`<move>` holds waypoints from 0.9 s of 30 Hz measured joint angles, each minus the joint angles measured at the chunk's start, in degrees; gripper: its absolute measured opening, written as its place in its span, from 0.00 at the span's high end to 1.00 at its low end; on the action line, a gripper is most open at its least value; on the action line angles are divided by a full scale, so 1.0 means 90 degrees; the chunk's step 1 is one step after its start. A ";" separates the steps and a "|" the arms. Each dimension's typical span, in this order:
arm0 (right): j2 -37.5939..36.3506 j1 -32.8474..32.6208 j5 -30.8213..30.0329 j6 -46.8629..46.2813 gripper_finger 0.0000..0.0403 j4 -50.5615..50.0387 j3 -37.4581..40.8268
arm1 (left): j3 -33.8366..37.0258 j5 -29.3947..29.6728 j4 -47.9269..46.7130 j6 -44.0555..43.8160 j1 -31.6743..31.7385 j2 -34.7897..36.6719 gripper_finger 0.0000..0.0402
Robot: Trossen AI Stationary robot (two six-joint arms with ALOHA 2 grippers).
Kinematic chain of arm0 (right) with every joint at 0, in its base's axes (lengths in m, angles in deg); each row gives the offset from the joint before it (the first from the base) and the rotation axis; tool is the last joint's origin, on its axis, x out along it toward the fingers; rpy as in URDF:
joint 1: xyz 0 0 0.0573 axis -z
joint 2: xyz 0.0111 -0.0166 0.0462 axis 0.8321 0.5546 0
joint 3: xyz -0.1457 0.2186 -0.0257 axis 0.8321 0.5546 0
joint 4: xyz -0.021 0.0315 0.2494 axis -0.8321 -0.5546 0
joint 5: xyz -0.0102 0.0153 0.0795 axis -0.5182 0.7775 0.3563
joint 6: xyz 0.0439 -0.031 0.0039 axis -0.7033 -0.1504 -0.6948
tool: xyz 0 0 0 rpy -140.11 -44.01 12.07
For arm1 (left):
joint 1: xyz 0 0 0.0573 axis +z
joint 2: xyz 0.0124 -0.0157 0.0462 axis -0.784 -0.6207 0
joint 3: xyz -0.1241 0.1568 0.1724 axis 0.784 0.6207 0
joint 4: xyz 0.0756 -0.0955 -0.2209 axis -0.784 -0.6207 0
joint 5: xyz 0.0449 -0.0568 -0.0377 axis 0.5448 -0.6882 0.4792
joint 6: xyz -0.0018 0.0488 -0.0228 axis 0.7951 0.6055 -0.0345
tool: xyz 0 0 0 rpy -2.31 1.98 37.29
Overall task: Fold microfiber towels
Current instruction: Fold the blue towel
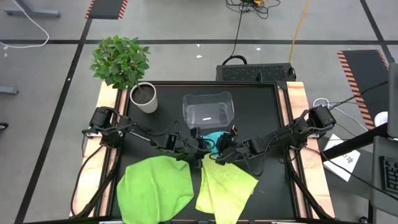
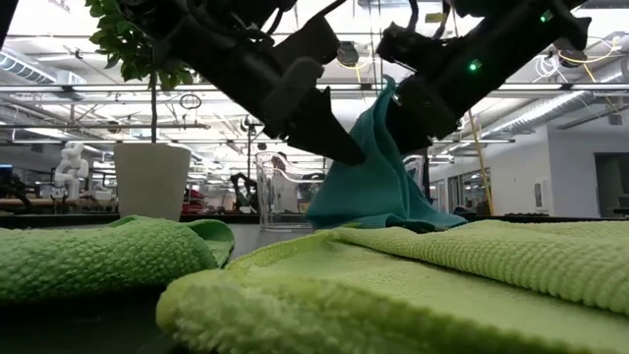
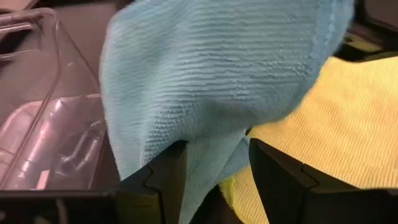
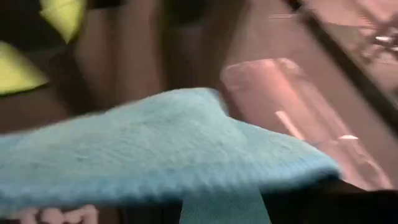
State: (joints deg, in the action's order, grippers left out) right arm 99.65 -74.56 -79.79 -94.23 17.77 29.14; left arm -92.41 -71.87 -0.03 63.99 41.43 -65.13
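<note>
Behind the turquoise towel (image 1: 213, 138), I see the clear bin (image 1: 208, 109) holding no cloth. Right gripper clamps that towel mid-table, left gripper still open around it; green towel (image 1: 155, 188) and yellow-green towel (image 1: 225, 186) lie flat in front.

Turquoise towel (image 1: 213, 137), bright green towel (image 1: 155, 186), pale yellow-green towel (image 1: 225, 186), clear bin (image 1: 208, 109), white pot (image 1: 144, 98).

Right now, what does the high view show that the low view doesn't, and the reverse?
Only the high view shows the whole layout: the bright green towel and pale yellow-green towel spread apart, the clear bin empty. Only the low view shows the turquoise towel lifted in a peak, its lower edge on the table. Both show the left claw and right claw meeting at that towel, and the potted plant.
</note>
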 joint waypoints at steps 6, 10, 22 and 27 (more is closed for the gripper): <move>-0.0002 -0.0205 0.0245 0.0244 0.59 0.0073 0.0000 | -0.0002 -0.0066 0.0227 0.0283 0.0008 0.0010 0.56; -0.0002 -0.0320 0.0211 0.0474 0.59 0.0237 0.0000 | -0.0002 -0.0178 0.0295 0.0401 -0.0018 0.0010 0.56; -0.0002 -0.1036 -0.1331 0.2356 0.59 0.0522 0.0005 | -0.0004 -0.0408 0.0339 0.0384 0.0028 0.0010 0.56; -0.0001 -0.1306 -0.1820 0.2774 0.59 0.0670 0.0002 | -0.0004 -0.0480 0.0330 0.0384 0.0107 0.0010 0.56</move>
State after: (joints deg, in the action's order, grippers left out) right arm 99.64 -86.32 -96.17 -69.27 23.81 29.17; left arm -92.45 -76.19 2.94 67.45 42.39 -65.04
